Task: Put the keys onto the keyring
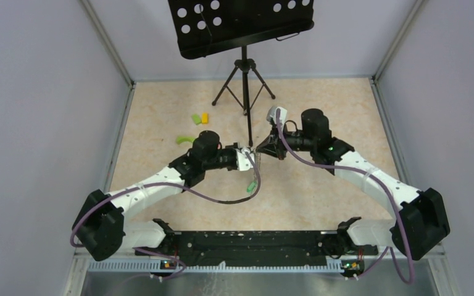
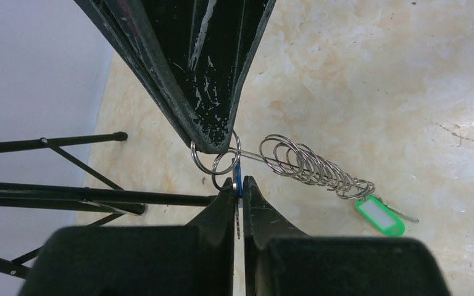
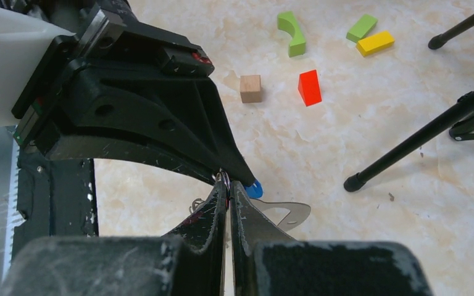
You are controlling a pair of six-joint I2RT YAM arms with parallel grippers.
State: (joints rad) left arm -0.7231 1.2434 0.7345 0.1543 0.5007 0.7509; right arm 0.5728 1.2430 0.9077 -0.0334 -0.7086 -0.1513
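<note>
My two grippers meet tip to tip above the middle of the floor. My right gripper (image 3: 225, 185) is shut on a small steel ring of the keyring (image 2: 217, 161). From that ring a chain of steel rings (image 2: 311, 168) sags to the key with the green tag (image 2: 379, 216), which hangs above the floor. My left gripper (image 2: 239, 185) is shut on the key with the blue tag (image 3: 254, 189), held edge-on right against the pinched ring. A grey flat metal loop (image 3: 290, 213) shows just past my right fingers. Whether the blue key's ring is threaded on, I cannot tell.
A black music stand on a tripod (image 1: 244, 80) stands at the back, with its legs (image 3: 407, 145) close to the grippers. Loose blocks lie on the left: green curve (image 3: 292, 34), green (image 3: 362, 27), yellow (image 3: 375, 43), red (image 3: 309, 87), wooden cube (image 3: 251, 88). Walls close in three sides.
</note>
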